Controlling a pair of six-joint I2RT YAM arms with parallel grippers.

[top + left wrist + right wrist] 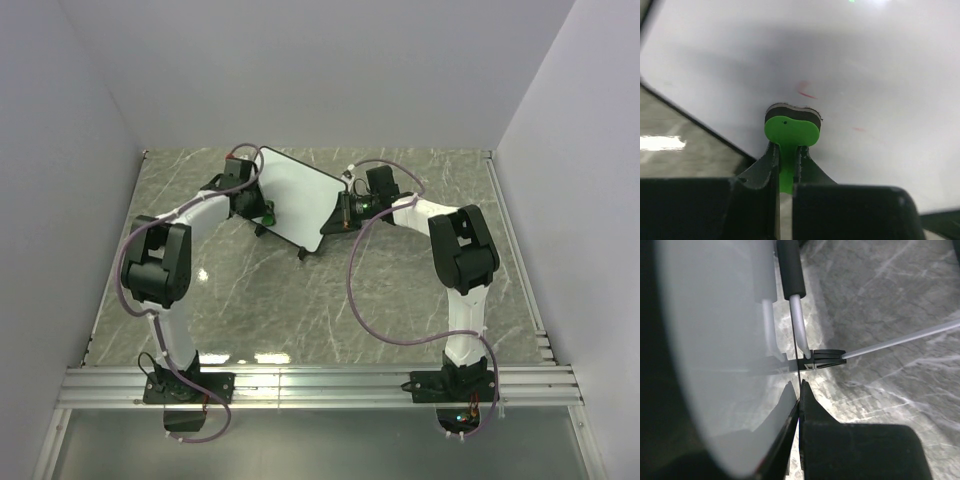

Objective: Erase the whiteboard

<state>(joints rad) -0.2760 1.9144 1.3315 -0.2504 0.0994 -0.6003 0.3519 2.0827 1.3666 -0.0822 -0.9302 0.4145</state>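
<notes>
The table (420,300) carries the board (300,190) at its far middle, propped steeply on its feet with the white face turned toward the left arm. The right gripper (800,402) has its fingers pinched together on the board's thin right edge, probably to brace it against the push of wiping. The left gripper (262,212) is clamped on the stem of a green eraser (790,131), whose dark pad appears to meet the face low down. Faint red marks (806,92) lie just beyond the pad, so wiping looks unfinished.
</notes>
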